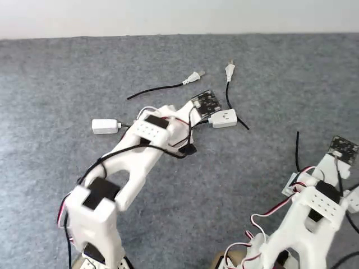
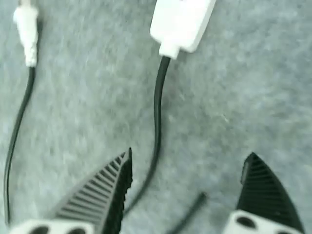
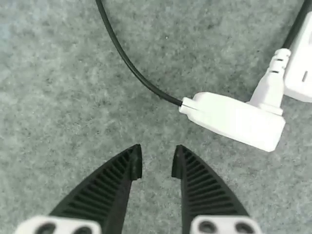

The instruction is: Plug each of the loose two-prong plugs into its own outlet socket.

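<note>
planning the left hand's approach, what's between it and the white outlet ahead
The outlet's own black cord, running back over grey carpet toward the open left hand. This shows in the left wrist view.

Grey felt mat [image 1: 50, 168] — white wall [image 1: 168, 17]

We hold our white plastic left arm [image 1: 134, 162] stretched far forward from its base, with the wrist angled down. Its left hand [image 2: 190, 158] has its black ribbed fingers [image 2: 109, 187] spread wide, gripping nothing. Our white plastic right arm [image 1: 305, 218] sits folded near its base. Its right hand [image 3: 157, 151] points down, the fingers parted by a narrow gap with nothing between them.
</note>
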`<action>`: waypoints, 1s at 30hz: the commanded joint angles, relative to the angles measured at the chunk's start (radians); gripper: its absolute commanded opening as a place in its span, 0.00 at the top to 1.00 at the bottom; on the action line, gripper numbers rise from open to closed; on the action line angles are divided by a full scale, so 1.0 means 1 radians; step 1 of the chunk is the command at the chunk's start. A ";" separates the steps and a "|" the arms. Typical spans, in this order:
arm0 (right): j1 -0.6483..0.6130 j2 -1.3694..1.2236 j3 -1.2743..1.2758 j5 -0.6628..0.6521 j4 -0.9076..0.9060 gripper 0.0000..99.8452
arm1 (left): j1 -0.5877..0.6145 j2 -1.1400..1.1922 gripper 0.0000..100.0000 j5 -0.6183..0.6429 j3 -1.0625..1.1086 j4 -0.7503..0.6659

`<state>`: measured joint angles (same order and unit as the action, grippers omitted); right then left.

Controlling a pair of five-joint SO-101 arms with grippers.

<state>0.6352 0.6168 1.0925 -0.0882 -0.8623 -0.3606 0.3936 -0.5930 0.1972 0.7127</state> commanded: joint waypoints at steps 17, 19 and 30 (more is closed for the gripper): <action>-0.047 0.019 0.014 -0.026 0.065 0.91 | 0.210 0.147 0.73 -0.261 -0.294 0.121; -0.047 0.019 0.014 -0.026 0.065 0.91 | 0.221 0.170 0.73 -0.262 -0.320 0.123; -0.048 0.019 0.014 -0.026 0.067 0.91 | 0.233 0.353 0.91 -0.264 -0.536 0.272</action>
<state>0.5969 0.6168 1.1109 -0.1005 -0.8163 -0.1458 0.7081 -0.8462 -0.2585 0.9720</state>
